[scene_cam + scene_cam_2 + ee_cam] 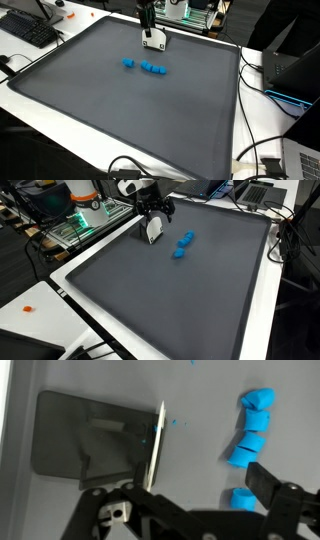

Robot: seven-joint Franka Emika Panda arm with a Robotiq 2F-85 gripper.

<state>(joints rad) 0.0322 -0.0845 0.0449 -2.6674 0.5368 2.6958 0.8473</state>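
White card (155, 448) stands on edge between the fingers of the gripper (152, 216), which are spread wide and grip nothing. Blue blocks (250, 428) lie just beyond one finger, on the grey mat (120, 110).

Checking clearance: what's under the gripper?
White card stands on edge on the grey mat beneath the open gripper. Blue blocks lie beside. Card's near end hidden behind linkage.

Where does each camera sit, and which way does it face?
Exterior view: high beside the mat, facing blocks, card and arm at its far edge.
Exterior view: high off a near corner, facing the same group; arm at top.
Wrist view: looking down; open jaws at bottom.
All three share blocks and card.
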